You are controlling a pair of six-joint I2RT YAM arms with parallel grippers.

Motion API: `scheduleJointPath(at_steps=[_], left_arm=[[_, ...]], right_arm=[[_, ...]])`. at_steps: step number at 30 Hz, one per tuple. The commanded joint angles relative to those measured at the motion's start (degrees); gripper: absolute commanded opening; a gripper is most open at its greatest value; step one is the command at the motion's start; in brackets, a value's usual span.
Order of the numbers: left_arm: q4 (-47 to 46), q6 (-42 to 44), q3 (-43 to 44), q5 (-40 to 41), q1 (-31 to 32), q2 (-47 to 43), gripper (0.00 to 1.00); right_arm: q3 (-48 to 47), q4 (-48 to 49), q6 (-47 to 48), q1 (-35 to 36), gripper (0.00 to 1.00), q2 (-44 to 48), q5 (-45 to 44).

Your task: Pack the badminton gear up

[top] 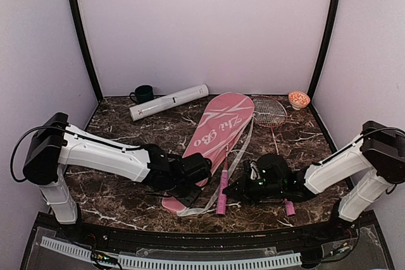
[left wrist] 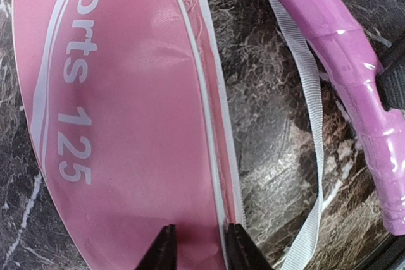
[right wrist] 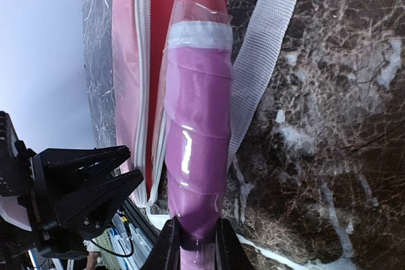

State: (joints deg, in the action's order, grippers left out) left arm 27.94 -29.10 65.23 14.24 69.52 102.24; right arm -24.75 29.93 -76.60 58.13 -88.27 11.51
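The pink racket-shaped bag (top: 218, 124) lies slantwise mid-table; it also shows in the left wrist view (left wrist: 126, 124). My left gripper (top: 190, 180) (left wrist: 202, 252) is at its narrow near end, jaws pinched on the fabric by the zip edge. My right gripper (top: 238, 191) (right wrist: 195, 251) is shut on the pink handle (top: 222, 199) (right wrist: 193, 143) of one racket, whose shaft runs into the bag. The second red-framed racket (top: 269, 110) lies at the back right, its handle (top: 289, 207) near my right arm. The long white tube (top: 168, 102) lies at the back left. No shuttlecocks show.
A dark green mug (top: 143, 93) stands at the back left behind the tube. A small orange bowl (top: 299, 99) sits at the back right corner. The bag's white strap (top: 243, 150) trails over the marble between bag and handle.
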Motion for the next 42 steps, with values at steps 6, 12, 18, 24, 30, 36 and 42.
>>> scheduleJointPath(at_steps=[6, 12, 18, 24, 30, 36, 42], left_arm=[[0.3, 0.7, 0.9, -0.6, 1.2, -0.7, 0.00], [-1.5, -0.1, -0.8, -4.0, 1.7, -4.6, 0.00], [-5.2, -0.8, -3.4, -9.3, 1.8, -8.6, 0.00], [-8.6, 0.0, -5.6, -14.5, 1.8, -10.4, 0.00], [-11.5, 0.3, -8.2, -17.1, 1.8, -11.7, 0.00], [-14.2, 0.8, -9.6, -20.4, 1.8, -14.0, 0.00], [-16.4, 0.6, -8.9, -23.9, 1.8, -14.6, 0.00]], right_arm=[[-2.4, 3.7, 0.0, 0.4, 0.00, 1.0, -1.5], [-4.5, 5.1, -0.8, 1.6, 0.00, -0.8, -1.6], [-7.4, 6.0, -1.1, 2.2, 0.00, -2.6, -3.2], [-9.1, 10.8, -2.7, 2.5, 0.00, -7.2, -3.2], [-8.7, 12.6, -3.9, 3.0, 0.00, -6.9, -5.1], [-7.0, 11.5, -3.9, 3.0, 0.00, -4.0, -10.3], [-7.5, 15.4, -4.4, 3.3, 0.00, -7.4, -10.4]])
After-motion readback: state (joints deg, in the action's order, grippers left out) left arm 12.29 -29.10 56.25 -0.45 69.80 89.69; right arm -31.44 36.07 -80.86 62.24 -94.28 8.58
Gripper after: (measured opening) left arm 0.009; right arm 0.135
